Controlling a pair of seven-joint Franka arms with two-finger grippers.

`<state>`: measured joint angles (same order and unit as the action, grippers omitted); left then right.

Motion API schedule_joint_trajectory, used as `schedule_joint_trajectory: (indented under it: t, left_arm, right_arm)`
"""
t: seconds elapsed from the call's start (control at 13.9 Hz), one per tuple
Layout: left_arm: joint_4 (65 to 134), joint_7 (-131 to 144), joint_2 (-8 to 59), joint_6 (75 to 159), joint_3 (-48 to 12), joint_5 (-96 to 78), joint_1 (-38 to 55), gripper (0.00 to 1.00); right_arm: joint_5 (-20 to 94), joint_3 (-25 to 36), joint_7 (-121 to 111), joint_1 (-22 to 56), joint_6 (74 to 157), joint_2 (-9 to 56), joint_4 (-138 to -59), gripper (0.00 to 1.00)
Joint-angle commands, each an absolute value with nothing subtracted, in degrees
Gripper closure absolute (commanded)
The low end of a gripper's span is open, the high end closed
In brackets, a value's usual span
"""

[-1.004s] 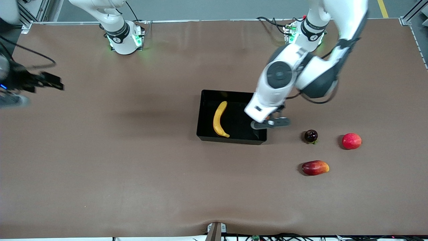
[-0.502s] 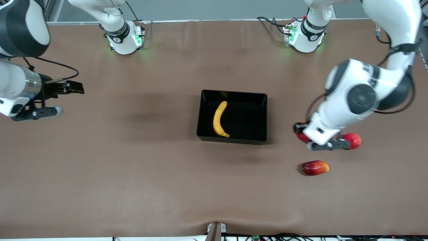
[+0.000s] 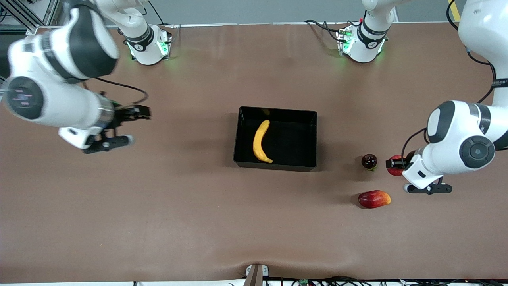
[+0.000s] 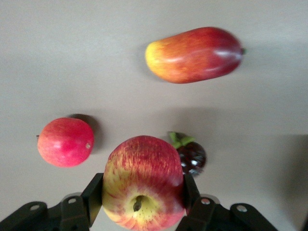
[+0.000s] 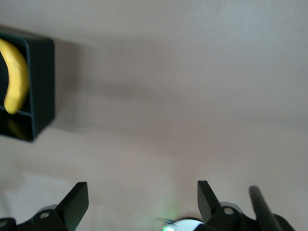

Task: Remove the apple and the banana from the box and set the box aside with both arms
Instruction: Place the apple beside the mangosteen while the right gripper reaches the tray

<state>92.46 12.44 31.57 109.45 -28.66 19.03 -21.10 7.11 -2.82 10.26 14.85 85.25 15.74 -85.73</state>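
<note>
Red-and-yellow streaked round apple (image 4: 143, 182) has left the black plastic box (image 3: 308, 117), clamped in the left gripper (image 4: 143, 199) over the surface; yellow curved banana (image 3: 260, 141) remains inside, right gripper (image 5: 142, 198) approaching wide open.

A small, round, dark purple mangosteen-like fruit (image 3: 369, 161) is chosen as landmark. An elongated red-and-yellow mango-like fruit (image 3: 374, 199) is seen near it, nearer the front camera. A plain pinkish-red round fruit (image 4: 65, 142) is seen near the landmark.

Brown table (image 3: 158, 218), black box (image 3: 309, 139), mango-like fruit (image 3: 374, 199), dark fruit (image 3: 369, 161)
</note>
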Motion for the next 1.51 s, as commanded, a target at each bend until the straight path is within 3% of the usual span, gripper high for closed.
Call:
schedule_joint_trajectory:
  t: [0.0, 0.57, 0.86, 0.93, 1.0, 1.08, 1.43]
  left_arm:
    - [94.82, 12.22, 33.31, 113.62, -29.36, 23.28, -22.15, 1.0]
    - [97.29, 7.65, 38.93, 121.19, -29.36, 24.79, -26.01, 1.0]
    - [97.21, 7.65, 40.34, 122.08, -29.27, 24.79, -25.93, 1.0]
    - [97.12, 7.56, 40.43, 122.08, -29.27, 24.79, -25.75, 0.94]
    - [97.03, 7.56, 40.17, 121.99, -29.18, 25.13, -25.66, 0.51]
    - [96.86, 7.38, 39.56, 121.47, -29.27, 26.27, -25.75, 0.01]
    - [95.81, 7.11, 32.45, 116.83, -32.5, 25.67, -25.49, 0.0]
  right_arm:
    - [7.65, -2.37, 22.29, 21.6, 90.41, 18.18, -84.9, 0.0]
    - [6.86, -2.37, 39.81, 37.34, 115.02, 31.01, -84.99, 0.0]
    - [6.59, -2.02, 39.11, 37.27, 114.97, 32.08, -85.17, 0.0]
    - [6.59, -1.93, 39.2, 36.57, 112.79, 31.91, -85.17, 0.0]
    - [6.5, -1.76, 39.2, 36.21, 111.81, 31.64, -85.17, 0.0]
    - [6.5, -1.76, 39.2, 35.51, 111.27, 31.38, -85.17, 0.0]
    - [6.5, -1.76, 39.73, 34.2, 109.17, 29.54, -86.13, 0.0]
